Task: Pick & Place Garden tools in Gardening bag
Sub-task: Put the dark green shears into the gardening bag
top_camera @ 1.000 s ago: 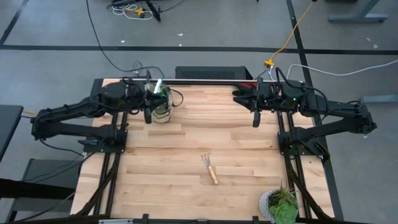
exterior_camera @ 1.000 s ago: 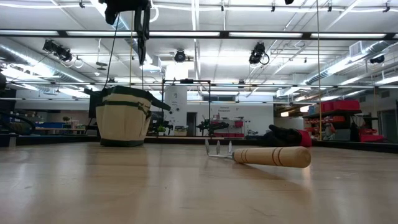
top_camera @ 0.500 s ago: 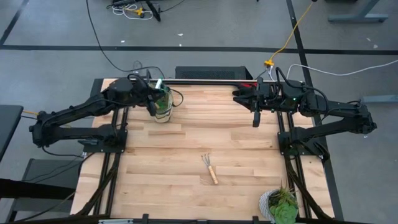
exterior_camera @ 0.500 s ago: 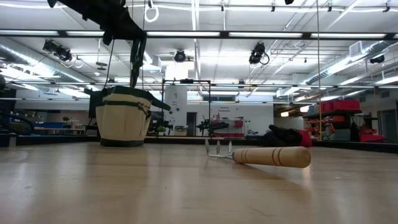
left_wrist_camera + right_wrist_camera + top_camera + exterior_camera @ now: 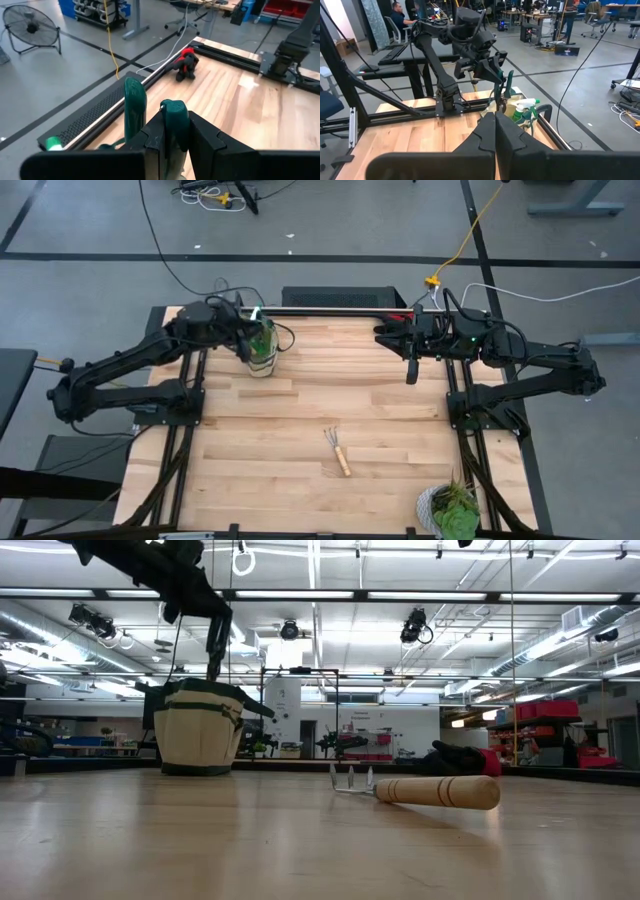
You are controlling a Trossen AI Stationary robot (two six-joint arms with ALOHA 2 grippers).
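Note:
The beige gardening bag (image 5: 263, 352) (image 5: 198, 728) stands upright at the table's far left, with a bright green, white-topped piece (image 5: 522, 107) sticking out of it. My left gripper (image 5: 248, 343) (image 5: 175, 131) hovers just above its mouth, shut on the pruning shears (image 5: 504, 90) (image 5: 213, 645), which have dark green handles. A wooden-handled mini rake (image 5: 337, 451) (image 5: 430, 790) lies on its side at mid table. Red-and-black gloves (image 5: 186, 65) (image 5: 460, 758) lie at the far edge. My right gripper (image 5: 411, 372) (image 5: 495, 131) hangs shut and empty over the far right. My left gripper pinches one green handle of the shears (image 5: 174, 116) between its two fingers; the other handle (image 5: 135, 105) stands free beside them. The fingers come from the table's left, slanting slightly down. The shears hang with blades (image 5: 498, 106) pointing down into the bag's mouth.
A leafy potted plant (image 5: 452, 510) stands at the near right corner. Bare wooden tabletop (image 5: 300, 410) lies between the bag and the rake. A black rail (image 5: 330, 311) runs along the far edge.
My left gripper has swung from the bag's near left side toward the far edge, over the bag, and has sunk toward its mouth, still shut on the shears. The shears hang lower than before, with the blades in the bag's mouth. The rake and gloves have not moved.

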